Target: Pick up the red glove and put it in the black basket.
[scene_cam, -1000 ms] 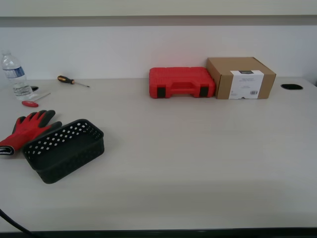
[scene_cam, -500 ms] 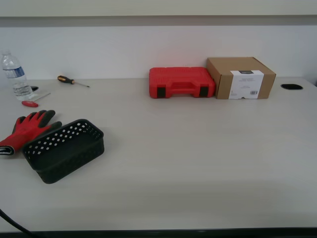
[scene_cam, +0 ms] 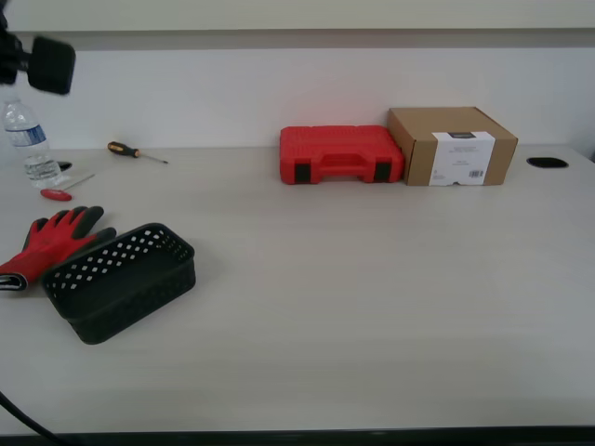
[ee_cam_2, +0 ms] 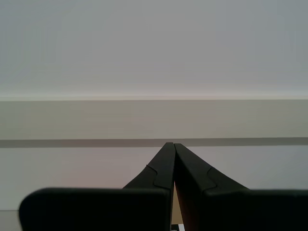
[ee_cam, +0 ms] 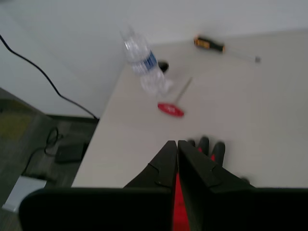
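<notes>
Nearest in the exterior view: black basket (scene_cam: 121, 282) at roughly 8 o'clock from table centre, empty, long axis running from 8 o'clock up toward 2 o'clock. Red glove (scene_cam: 51, 243) just beyond it at about 10 o'clock from the basket, touching or nearly touching the basket's far rim; cuff toward the exterior view's left edge, dark fingertips pointing toward 1 o'clock. Glove long axis roughly parallel to the basket's.

Key relation: glove lies directly below and slightly ahead of my first gripper (ee_cam: 177, 143); in the first wrist view, red fabric shows under the jaw tips and dark fingertips of the red glove (ee_cam: 211, 149) just past them. First arm clearly the nearer one; dark part of it visible at the exterior view's top left corner, well above the table. No contact with glove yet.

Claw state: first gripper's jaws pressed together, nothing between them. Will need to spread before descent, judged from this.

My second gripper (ee_cam_2: 173, 145) clenched too, empty, facing a plain wall; not seen in the exterior view.

Farther back: red-handled screwdriver (ee_cam: 171, 108), water bottle (ee_cam: 143, 65), orange-handled screwdriver (ee_cam: 211, 44). Farthest: red tool case (scene_cam: 340, 154), cardboard box (scene_cam: 452, 145).
</notes>
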